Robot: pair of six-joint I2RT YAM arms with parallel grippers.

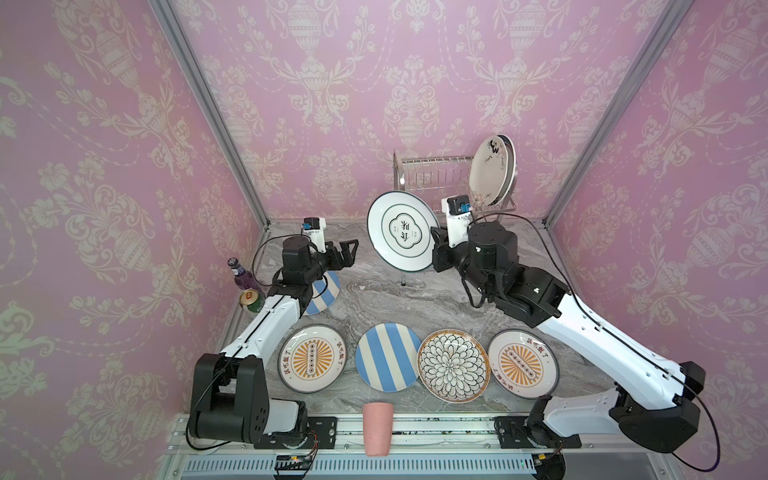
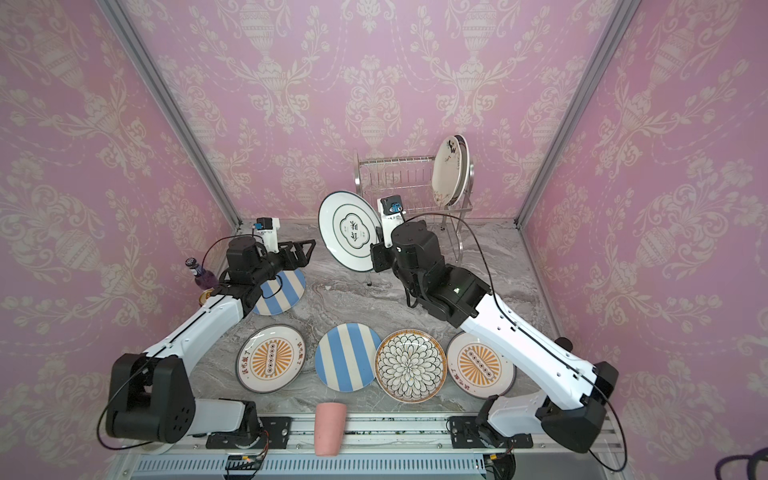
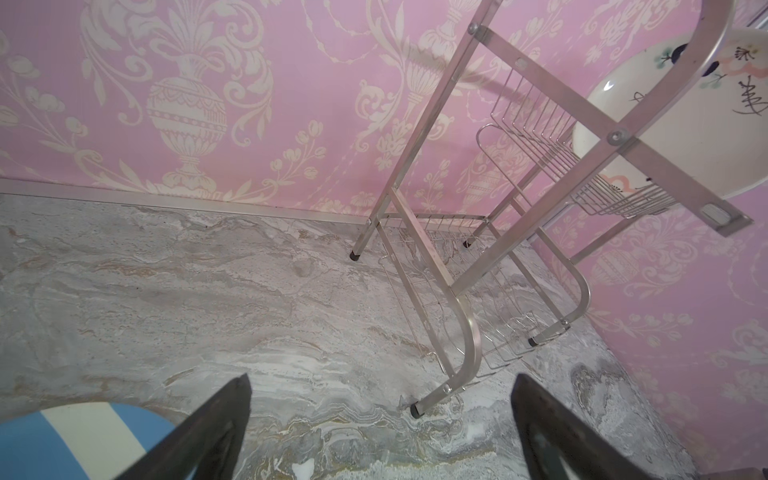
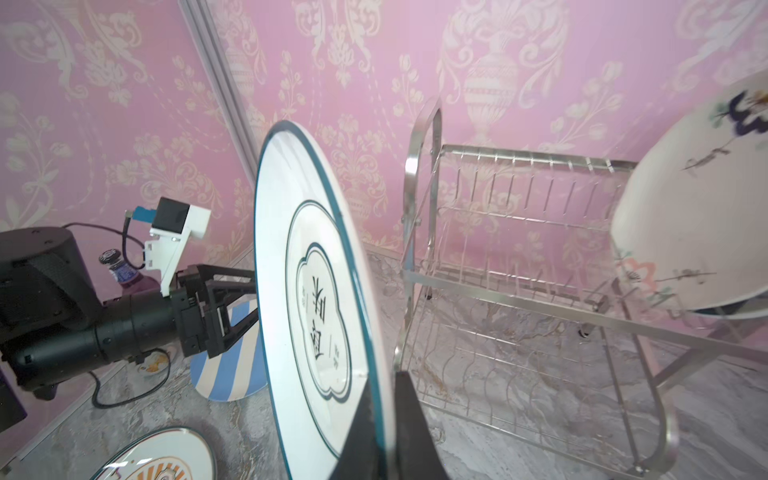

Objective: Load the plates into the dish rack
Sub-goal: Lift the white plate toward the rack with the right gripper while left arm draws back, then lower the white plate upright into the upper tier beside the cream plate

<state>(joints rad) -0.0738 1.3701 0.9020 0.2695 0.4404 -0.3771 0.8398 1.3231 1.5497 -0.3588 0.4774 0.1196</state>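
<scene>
- Left hand (image 3: 381, 376): jaws apart and empty, hovering over the marbled grey counter (image 1: 374, 291) at 10 o'clock. A blue-white striped plate (image 1: 324, 297) lies partly beneath its arm.
- Front row at 6 o'clock, all flat glazed rounds: orange-sunburst plate (image 1: 311, 358), second striped plate (image 1: 387, 357), black-white petal plate (image 1: 452, 365), second sunburst plate (image 1: 521, 361). Their rims lie close together or touching.
- Right hand (image 4: 384, 376): clamped on the rim of the navy-rimmed plate (image 1: 401, 230). The plate is held on edge clear of the counter, at the 9 o'clock end of the dish rack (image 4: 536, 157).
- Rack at 1 o'clock: shiny wire, thin upright prongs, arched side frames. The cream floral plate (image 1: 490, 172) and a rear plate (image 1: 512, 166) stand at its 3 o'clock end.
- Judgement: I would clear the arch, hold the disc parallel to the prongs and lower it into a free slot. I would let go only once it is seated, because the glaze looks slippery.
</scene>
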